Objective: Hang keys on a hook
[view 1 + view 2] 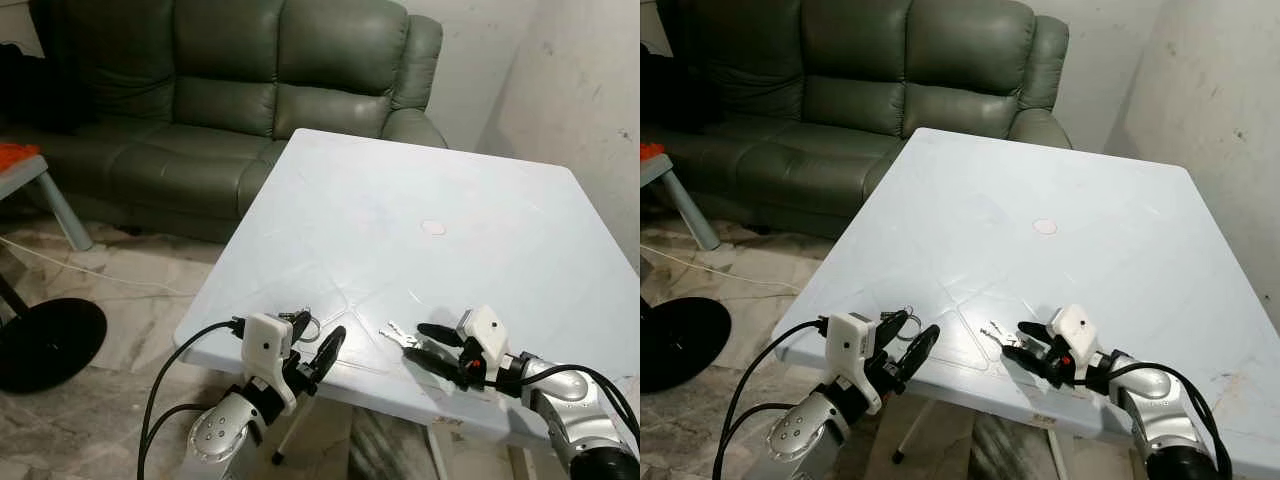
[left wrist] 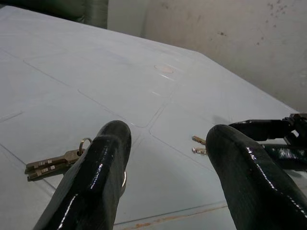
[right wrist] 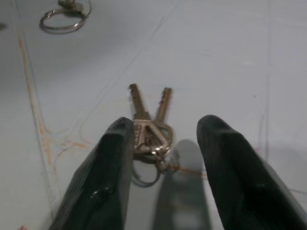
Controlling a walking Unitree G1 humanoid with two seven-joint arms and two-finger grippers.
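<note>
Right hand (image 3: 160,167) spread, straddling keys (image 3: 151,129) on counter (image 1: 420,180); left hand (image 2: 165,163) spread, second keys (image 2: 50,163) at nine o'clock.

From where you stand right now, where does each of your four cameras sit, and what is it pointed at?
Left eye, right eye: on my head, looking down at the white table and green sofa; both arms show.
Left wrist: looks along the left hand at a key bunch.
Right wrist: looks along the right hand at a second pair of keys.
Shared: the wrist views both show each set of keys.
</note>
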